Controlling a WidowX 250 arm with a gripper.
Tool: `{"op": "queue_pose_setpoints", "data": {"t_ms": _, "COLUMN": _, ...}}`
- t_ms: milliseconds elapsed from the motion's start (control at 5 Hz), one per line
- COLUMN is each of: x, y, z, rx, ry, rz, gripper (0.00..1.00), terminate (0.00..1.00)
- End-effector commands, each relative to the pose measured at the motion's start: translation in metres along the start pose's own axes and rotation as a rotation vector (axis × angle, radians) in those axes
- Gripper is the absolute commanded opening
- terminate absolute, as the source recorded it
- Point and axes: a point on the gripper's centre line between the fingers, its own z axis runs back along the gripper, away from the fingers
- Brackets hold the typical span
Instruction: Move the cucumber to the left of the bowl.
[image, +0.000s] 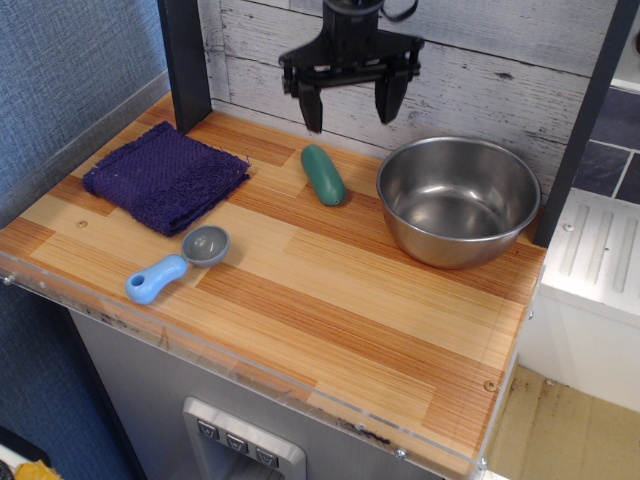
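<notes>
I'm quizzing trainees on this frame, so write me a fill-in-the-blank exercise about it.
1. The cucumber lies on the wooden counter to the ____ of the steel bowl.
2. The tool hangs above the cucumber with its jaws ____.
3. The grey scoop has a ____ handle.
4. The folded cloth is dark ____.

Missing words: left; open; blue; purple
</notes>
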Motion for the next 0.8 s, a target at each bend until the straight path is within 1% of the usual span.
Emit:
{"op": "queue_pose_setpoints", "data": {"t_ms": 0, "x": -0.0027, "y": 0.002, "z": 0.0444, "rx": -0.032, "ry": -0.077, "rz": -0.014, "gripper": 1.0, "terminate": 0.0}}
{"op": "queue_pose_setpoints", "data": {"t_ms": 400, "x": -0.0027, "y": 0.002, "z": 0.0444, "rx": -0.032, "ry": -0.077, "rz": -0.014, "gripper": 1.0, "terminate": 0.0}}
{"op": "queue_pose_setpoints", "data": {"t_ms": 600, "x": -0.0027, "y": 0.002, "z": 0.0444, "rx": -0.032, "ry": -0.077, "rz": -0.014, "gripper": 1.0, "terminate": 1.0}}
